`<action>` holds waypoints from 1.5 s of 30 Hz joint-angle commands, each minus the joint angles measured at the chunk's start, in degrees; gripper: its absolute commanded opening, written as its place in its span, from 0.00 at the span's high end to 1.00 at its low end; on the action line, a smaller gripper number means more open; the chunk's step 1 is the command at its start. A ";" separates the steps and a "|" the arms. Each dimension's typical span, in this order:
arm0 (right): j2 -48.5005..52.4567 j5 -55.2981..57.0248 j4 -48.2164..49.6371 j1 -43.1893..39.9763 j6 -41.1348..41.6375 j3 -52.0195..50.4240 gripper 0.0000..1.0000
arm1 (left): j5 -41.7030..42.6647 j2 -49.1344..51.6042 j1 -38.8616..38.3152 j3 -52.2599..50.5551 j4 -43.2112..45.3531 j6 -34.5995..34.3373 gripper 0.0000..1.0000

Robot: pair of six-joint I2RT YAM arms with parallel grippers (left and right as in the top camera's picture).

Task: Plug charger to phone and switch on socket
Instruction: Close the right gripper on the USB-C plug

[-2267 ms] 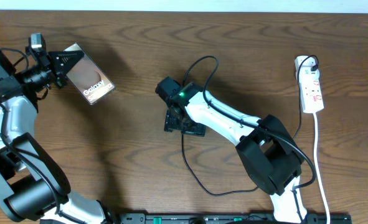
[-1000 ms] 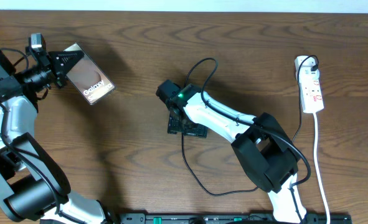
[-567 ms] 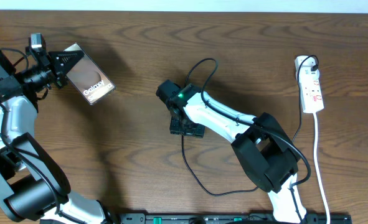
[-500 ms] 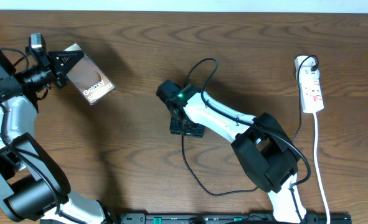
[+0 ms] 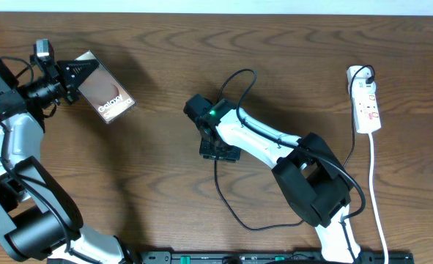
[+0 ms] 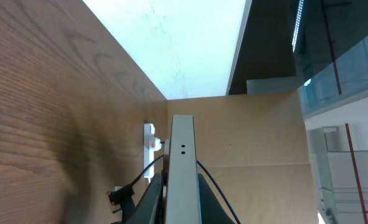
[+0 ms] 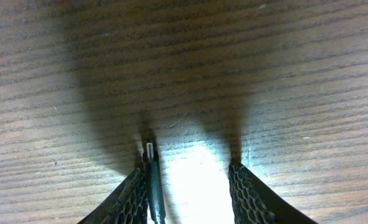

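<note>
The phone (image 5: pixel 106 95) is lifted at the far left, with my left gripper (image 5: pixel 75 73) shut on it. In the left wrist view it shows edge-on as a pale slab (image 6: pixel 182 162) between the two fingers. The charger (image 5: pixel 217 183) is a thin black cable lying on the table in the middle. My right gripper (image 5: pixel 217 150) is down on the table over its free end. In the right wrist view the plug tip (image 7: pixel 150 151) lies against the left finger (image 7: pixel 134 193), while the right finger (image 7: pixel 246 193) stands well apart from it. The socket (image 5: pixel 365 103) lies at the far right.
The socket's white cord (image 5: pixel 377 198) runs down the right edge of the wooden table (image 5: pixel 165 191). The charger's slack loops near the front edge, beside the right arm's base (image 5: pixel 315 183). In the left wrist view the socket (image 6: pixel 149 138) shows small, far behind the phone.
My right gripper's fingers have drawn closer together around the charger's plug end on the table. The left gripper and the phone have not moved.
</note>
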 commanded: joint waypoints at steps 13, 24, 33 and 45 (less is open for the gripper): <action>1.55 -1.20 -0.33 1.75 0.83 -0.39 0.72 | 2.64 -1.36 0.07 -0.02 0.28 0.55 0.93; 1.55 -0.17 -0.02 1.55 1.27 -0.39 0.71 | 2.64 -1.36 0.07 -0.02 0.28 0.55 0.93; 1.55 -0.02 1.09 1.42 1.25 -0.39 0.71 | 2.64 -1.36 0.07 -0.02 0.28 0.55 0.93; 1.55 1.42 1.29 1.31 1.25 -0.39 0.76 | 2.64 -1.36 0.07 -0.02 0.28 0.55 0.93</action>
